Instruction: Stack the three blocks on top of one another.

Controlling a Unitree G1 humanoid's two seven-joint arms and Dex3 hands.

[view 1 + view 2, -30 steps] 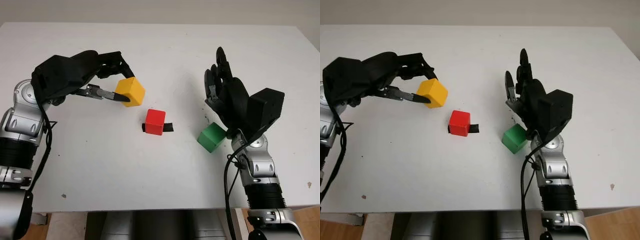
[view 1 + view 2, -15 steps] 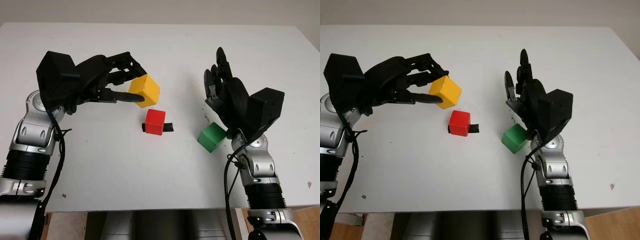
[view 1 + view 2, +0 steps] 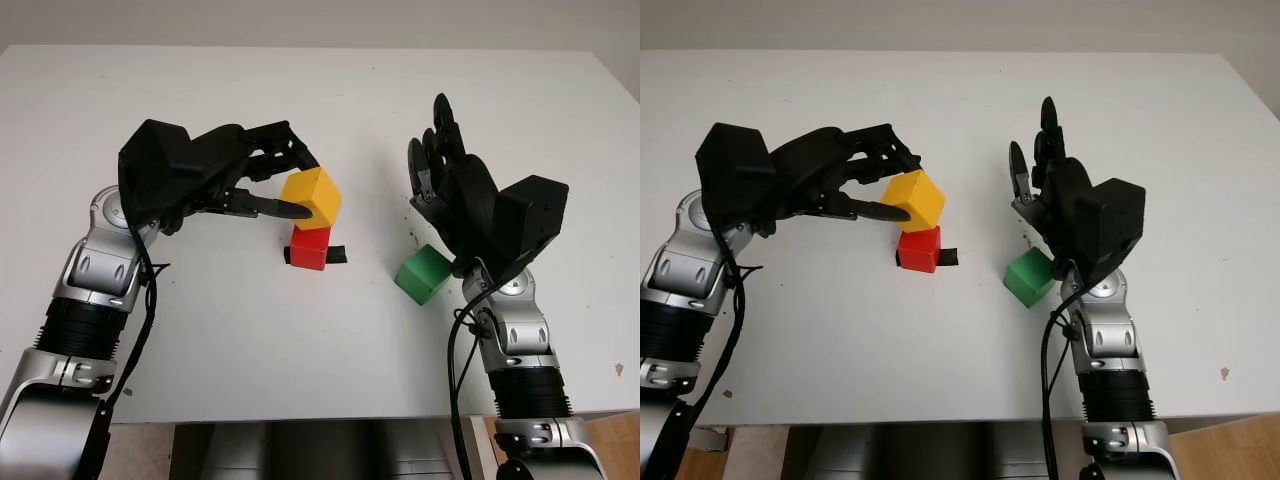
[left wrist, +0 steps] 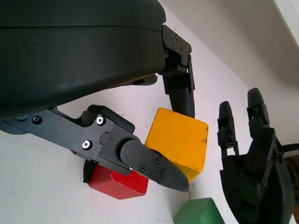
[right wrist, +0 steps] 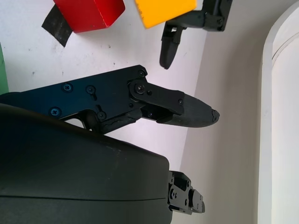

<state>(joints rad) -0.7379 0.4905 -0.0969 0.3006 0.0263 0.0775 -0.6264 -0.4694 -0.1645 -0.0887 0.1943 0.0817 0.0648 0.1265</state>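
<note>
A yellow block (image 3: 312,196) hung tilted just above a red block (image 3: 310,248). A green block (image 3: 422,274) lay apart to the right.

On the table (image 3: 330,90), the centre block (image 3: 310,247) sits on a strip of tape (image 3: 338,254) that sticks out toward three o'clock. A second block (image 3: 313,195), tilted, hangs directly over it at twelve o'clock, gripped by the left hand (image 3: 270,180), which reaches in from nine o'clock. The third block (image 3: 422,274) lies apart at four o'clock from the centre one. The right hand (image 3: 440,165), open, hovers at twelve o'clock of that third block.
</note>
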